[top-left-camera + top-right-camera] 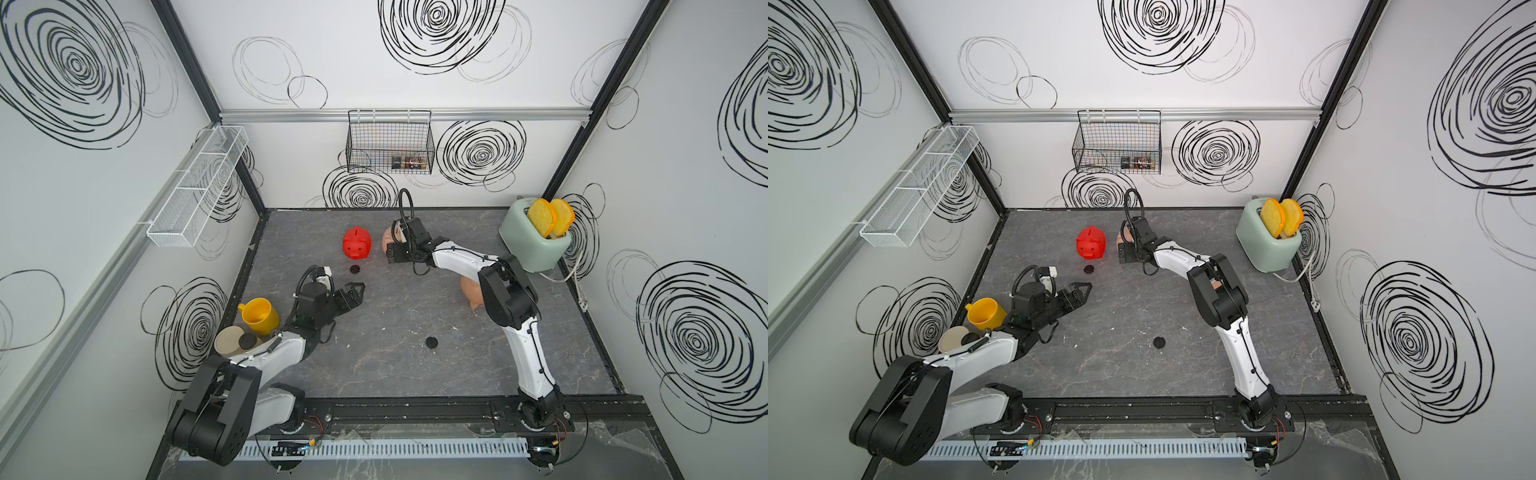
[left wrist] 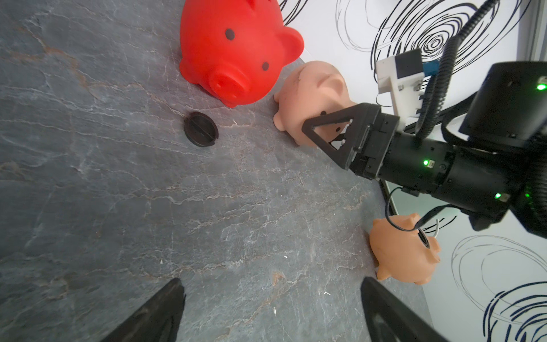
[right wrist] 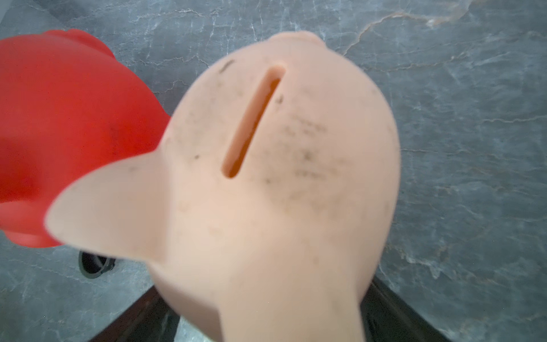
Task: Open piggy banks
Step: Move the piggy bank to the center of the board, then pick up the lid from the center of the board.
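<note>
The pink pig (image 3: pixel 296 192) stands slot up, nose toward the right end effector (image 1: pixel 390 252); I cannot tell if it squeezes. Left end effector (image 1: pixel 357 294) is apart.

Mostly hidden in a top view under the right arm (image 1: pixel 457 259): the pale pink piggy bank (image 1: pixel 387 240). Half covered by its elbow: the peach-tan piggy bank (image 1: pixel 468 291). Blurred in the right wrist view, head end cut by the edge: the same pink bank. Blurred and cut too: the red piggy bank (image 3: pixel 59 118). Half behind a pink ear: a black plug (image 3: pixel 94 265). Only dark slivers of the right gripper (image 3: pixel 263 284); contact with the bank unclear. Cut by an edge: the left gripper (image 2: pixel 270 281). Too small to tell: items (image 1: pixel 409 162) in the black wire basket (image 1: pixel 357 141).
</note>
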Controlling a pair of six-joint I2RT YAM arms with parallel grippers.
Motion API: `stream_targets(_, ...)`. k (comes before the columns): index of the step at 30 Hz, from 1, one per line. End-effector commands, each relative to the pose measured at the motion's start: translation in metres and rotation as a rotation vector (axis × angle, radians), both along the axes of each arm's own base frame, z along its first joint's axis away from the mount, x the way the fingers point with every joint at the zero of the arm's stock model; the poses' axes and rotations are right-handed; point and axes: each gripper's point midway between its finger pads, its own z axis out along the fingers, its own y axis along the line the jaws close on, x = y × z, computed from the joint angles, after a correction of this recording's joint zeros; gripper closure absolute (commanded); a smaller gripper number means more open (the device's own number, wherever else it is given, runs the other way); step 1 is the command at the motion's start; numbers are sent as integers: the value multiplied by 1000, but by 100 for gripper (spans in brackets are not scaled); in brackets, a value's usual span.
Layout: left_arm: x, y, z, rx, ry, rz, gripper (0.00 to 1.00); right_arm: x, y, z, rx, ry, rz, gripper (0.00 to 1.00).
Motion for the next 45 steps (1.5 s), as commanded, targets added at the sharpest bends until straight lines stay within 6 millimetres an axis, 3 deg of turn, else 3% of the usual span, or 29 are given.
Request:
stream_targets(1,13,2,15,-10,-50,18,4,11,3,11,7,-34,6,8)
stream_targets(7,11,4,15,-9,-49,29,4,11,8,22,34,-40,24,8)
stream_targets(12,4,5,20,-4,-60,28,4,1,11,53,79,-46,45,6)
stream_targets(17,-10,-8,27,21,-81,-15,4,-27,1,91,91,-91,55,6)
stream_targets(20,-25,-27,27,24,-79,-89,4,-57,-13,95,96,-75,56,7)
stream_targets(23,-47,-52,24,31,-72,-185,4,-96,-35,80,74,-5,47,12)
stream_targets(29,-91,-91,16,32,-67,-336,4,-183,-77,31,-22,188,35,23)
stream_targets(34,-122,-120,4,38,-34,-450,4,-248,-97,8,-70,308,6,41)
stream_targets(40,-152,-142,-13,30,1,-528,4,-298,-95,-2,-113,390,-27,60)
stream_targets(45,-172,-155,-22,20,12,-576,4,-313,-93,-7,-137,415,-49,68)
